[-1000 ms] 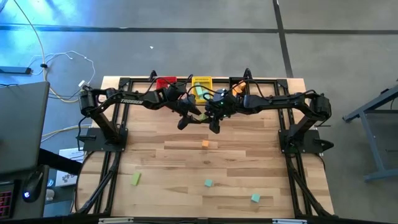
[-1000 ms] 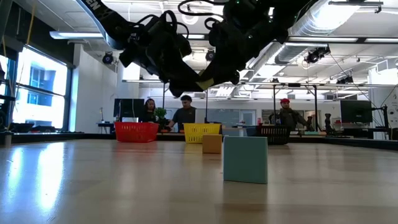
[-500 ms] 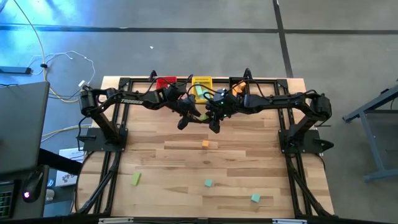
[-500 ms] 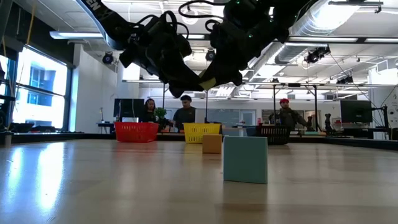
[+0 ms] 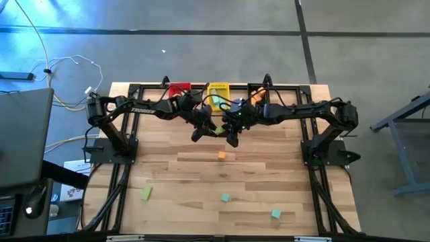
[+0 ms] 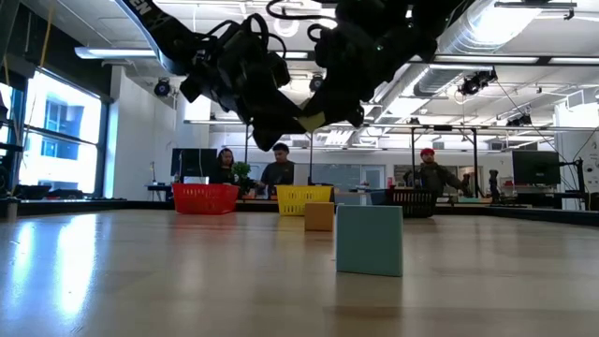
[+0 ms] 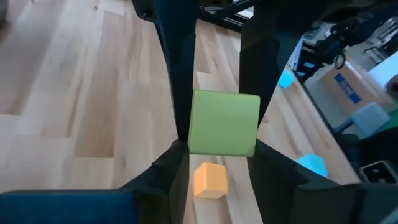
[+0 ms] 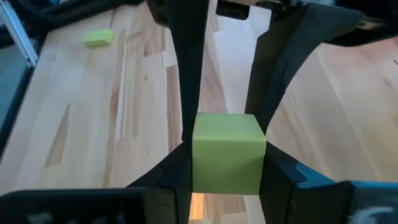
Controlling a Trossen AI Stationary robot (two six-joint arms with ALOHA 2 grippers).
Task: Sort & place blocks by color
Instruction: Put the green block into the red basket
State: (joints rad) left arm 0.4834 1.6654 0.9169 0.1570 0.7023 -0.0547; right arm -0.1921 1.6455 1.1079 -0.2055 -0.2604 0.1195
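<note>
A light yellow-green cube (image 5: 220,130) hangs in the air over the table's far middle, between my two grippers. My left gripper (image 5: 213,129) comes from the left and my right gripper (image 5: 226,128) from the right, and both are shut on this one cube. The low view shows the cube (image 6: 313,122) high above the tabletop. An orange cube (image 5: 222,156) sits on the table just nearer than the grippers. A light green bar (image 5: 146,193) and two teal cubes (image 5: 225,197) (image 5: 275,214) lie near the front edge. My left gripper pinches the green cube (image 7: 224,122) between its two fingers (image 7: 171,171), which sit on the cube's opposite side faces at the end nearer this wrist. It comes slanting down from the table's left. The cube is lifted clear of the table. My right gripper pinches the same green cube (image 8: 227,152) between its two fingers (image 8: 177,168), one on each side face. It comes slanting down from the table's right, opposite the other gripper's fingers (image 8: 189,68). The cube hangs clear above the wood.
Red bin (image 5: 179,89), yellow bin (image 5: 218,89) and a dark bin (image 5: 257,94) holding orange pieces stand in a row along the far edge. Arm bases and black frame rails run along the left and right sides. People stand behind the table (image 6: 277,173).
</note>
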